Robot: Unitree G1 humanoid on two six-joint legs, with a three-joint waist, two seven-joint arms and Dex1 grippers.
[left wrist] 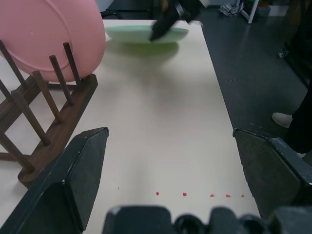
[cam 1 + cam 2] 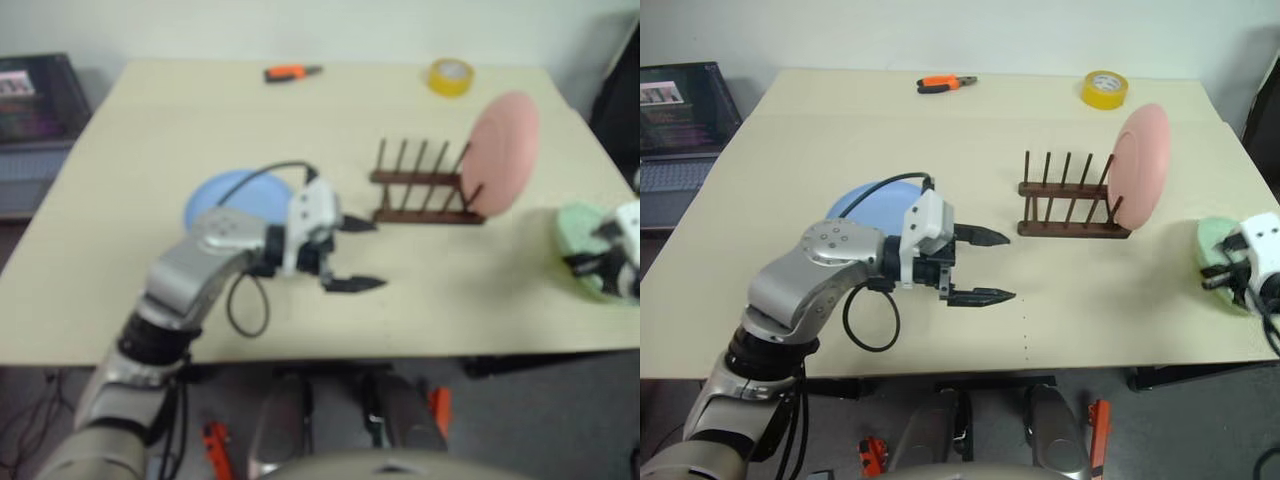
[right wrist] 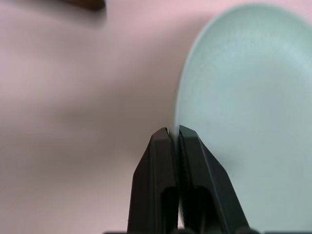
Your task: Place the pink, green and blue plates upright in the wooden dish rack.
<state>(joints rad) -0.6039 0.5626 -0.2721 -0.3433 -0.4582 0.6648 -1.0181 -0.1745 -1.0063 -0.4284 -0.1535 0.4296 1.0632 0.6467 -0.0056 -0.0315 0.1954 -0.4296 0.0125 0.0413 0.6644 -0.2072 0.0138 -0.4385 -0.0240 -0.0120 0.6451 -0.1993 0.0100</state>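
At the right edge of the desk [image 2: 1060, 300], the right gripper [image 3: 174, 134] is pinching the rim of the green plate [image 2: 1220, 255], jaws pressed together on it. The pink plate [image 2: 1138, 165] is standing in the rack [image 2: 1072, 205]; the blue plate [image 2: 870, 205] is lying flat behind the left gripper [image 2: 980, 266], jaws spread, holding nothing. Next, probably: tipping the green one upright into a free slot.

The pink plate [image 2: 1139, 166] stands upright at the right end of the dark wooden rack [image 2: 1072, 196]. The blue plate [image 2: 868, 205] lies flat to the rack's left. The green plate [image 2: 1220, 256] sits near the table's right edge.
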